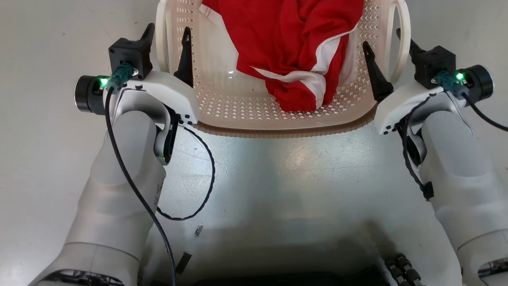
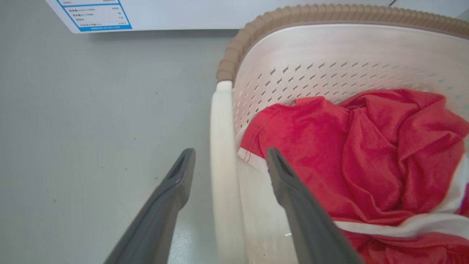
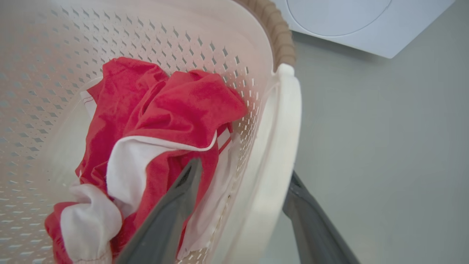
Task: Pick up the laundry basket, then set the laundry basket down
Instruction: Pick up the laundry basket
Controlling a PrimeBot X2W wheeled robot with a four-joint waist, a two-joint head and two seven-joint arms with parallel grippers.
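The left gripper (image 1: pixel 167 35) is straddling the left handle (image 1: pixel 160 43) of the laundry basket (image 1: pixel 285 131), its jaws spread with one finger outside and one inside. The basket is apparently resting on the grey floor (image 1: pixel 278 178) just ahead of the robot, holding a red and white garment (image 1: pixel 293 47). The right gripper (image 1: pixel 384 39) is straddling the right handle (image 1: pixel 403 43), jaws likewise spread. The perforated plastic is looking light, stiff and smooth, so the two handles are probably offering the surest hold.
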